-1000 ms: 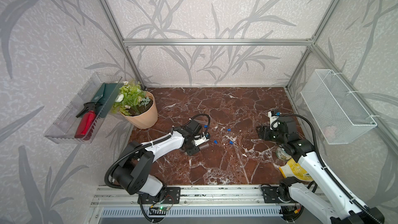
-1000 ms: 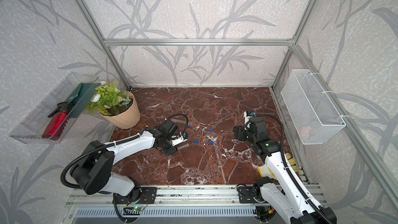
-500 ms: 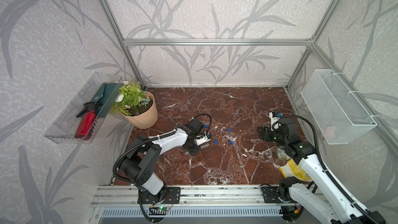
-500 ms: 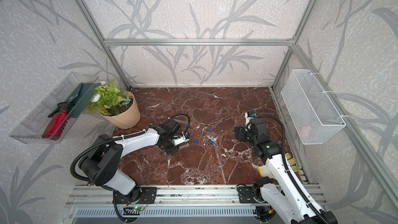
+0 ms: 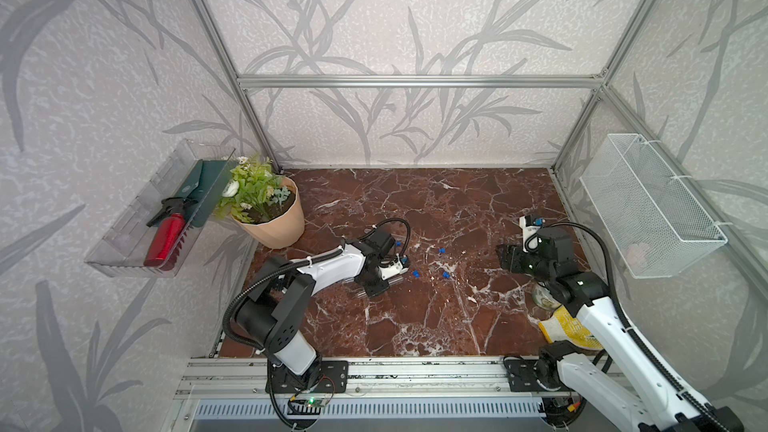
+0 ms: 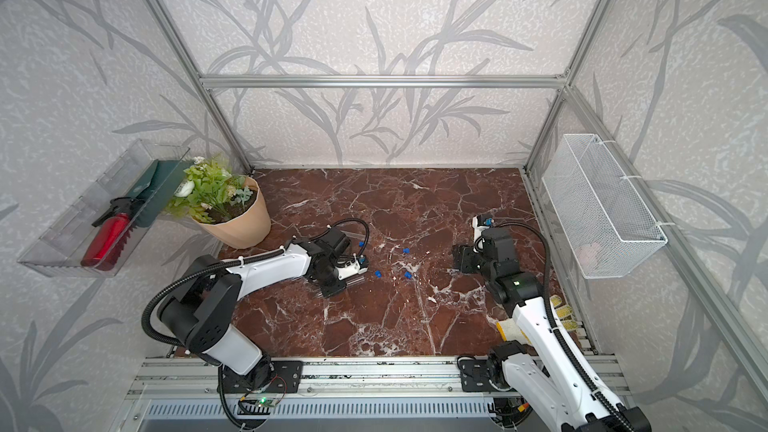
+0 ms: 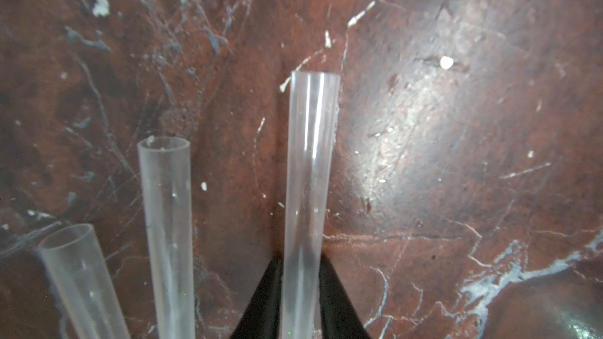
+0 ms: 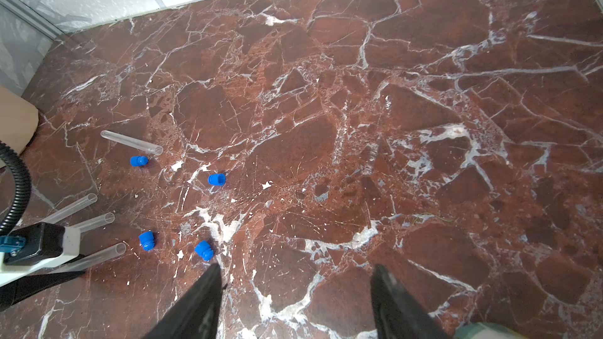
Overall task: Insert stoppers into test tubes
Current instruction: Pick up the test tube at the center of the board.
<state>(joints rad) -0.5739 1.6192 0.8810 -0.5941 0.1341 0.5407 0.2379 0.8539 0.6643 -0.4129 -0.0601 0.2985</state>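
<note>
Marble top (image 5: pixel 415 201): L claw (image 7: pixel 301 264) clamps test tube (image 7: pixel 310 158); R claw (image 8: pixel 297 269) spread, empty.

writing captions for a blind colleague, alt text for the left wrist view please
A clear tube, mouth open and unplugged, is pinched between the black fingers of the left gripper. Two more open tubes lie beside it on red-brown marble; no stoppers show.
</note>
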